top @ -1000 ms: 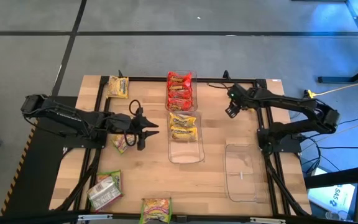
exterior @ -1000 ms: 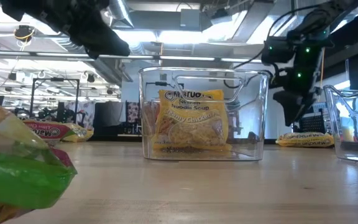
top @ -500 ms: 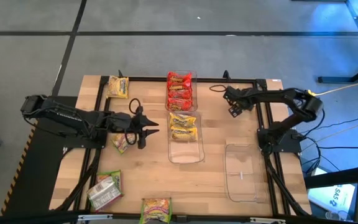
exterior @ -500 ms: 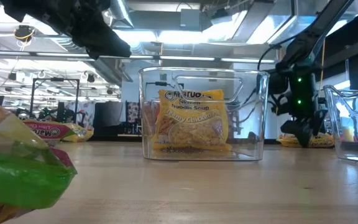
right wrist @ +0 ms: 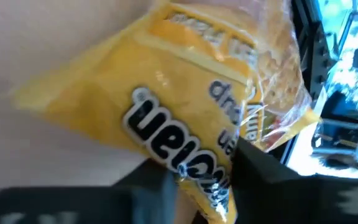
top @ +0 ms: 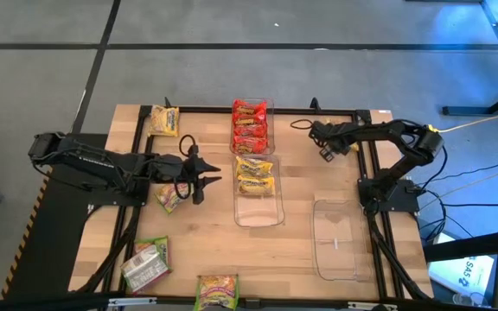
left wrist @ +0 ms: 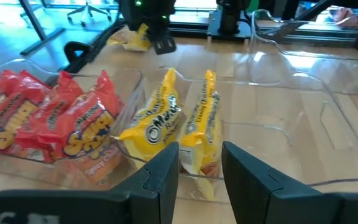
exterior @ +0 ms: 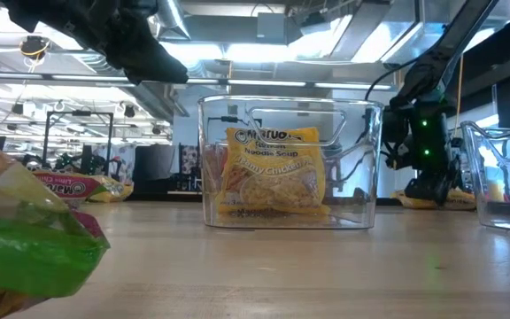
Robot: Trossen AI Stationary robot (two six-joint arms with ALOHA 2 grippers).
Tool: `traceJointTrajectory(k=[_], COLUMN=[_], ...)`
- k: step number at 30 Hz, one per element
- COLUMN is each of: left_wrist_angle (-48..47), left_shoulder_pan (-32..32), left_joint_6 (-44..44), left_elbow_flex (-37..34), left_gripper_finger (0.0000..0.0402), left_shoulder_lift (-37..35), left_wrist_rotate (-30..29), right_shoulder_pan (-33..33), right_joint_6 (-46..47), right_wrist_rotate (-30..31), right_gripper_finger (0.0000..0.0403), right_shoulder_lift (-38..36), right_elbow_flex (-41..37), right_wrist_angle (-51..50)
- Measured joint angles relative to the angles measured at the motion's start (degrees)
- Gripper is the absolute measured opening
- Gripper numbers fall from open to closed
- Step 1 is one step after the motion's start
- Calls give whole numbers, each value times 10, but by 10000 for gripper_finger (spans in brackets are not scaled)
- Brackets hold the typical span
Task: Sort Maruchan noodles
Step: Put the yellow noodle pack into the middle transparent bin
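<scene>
**My right gripper closes on a yellow noodle packet**

I am the robot at a pale wooden table (top: 301,250). My right gripper (top: 325,152) is down at the far right of the table, its dark fingers (right wrist: 263,180) closed around a crinkly yellow packet (right wrist: 185,118), glossy plastic with bold lettering.

A clear plastic bin (top: 256,186) in the middle holds two more yellow packets (top: 254,174); behind it lie red packets (top: 250,125) in a second bin. An empty clear bin (top: 337,242) sits near my right arm's base.

My left gripper (top: 207,179) hovers left of the middle bin, fingers slightly apart, holding nothing. Green packets (top: 148,263) lie at the near left, well apart from both grippers.
</scene>
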Motion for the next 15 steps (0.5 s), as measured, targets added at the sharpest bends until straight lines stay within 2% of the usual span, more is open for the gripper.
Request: traceJointTrajectory(k=[4,7,12,15], left_wrist_angle=[1,1,2,11], left_shoulder_pan=[0,0,0,0], left_joint_6=[8,8,8,-4], left_elbow_flex=[0,0,0,0], left_gripper_finger=[115,115,115,115], left_shoulder_lift=[0,0,0,0], left_wrist_rotate=[-1,-1,-8,-44], right_shoulder_pan=[1,8,49,77], right_joint_6=[-20,-23,-41,-46], right_wrist_rotate=[-2,-6,-17,-36], right_gripper_finger=[36,10,9,14], right_shoulder_lift=[-1,-4,-51,-101], right_elbow_flex=[3,11,16,16], right_wrist_angle=[-8,-35,-69,-80])
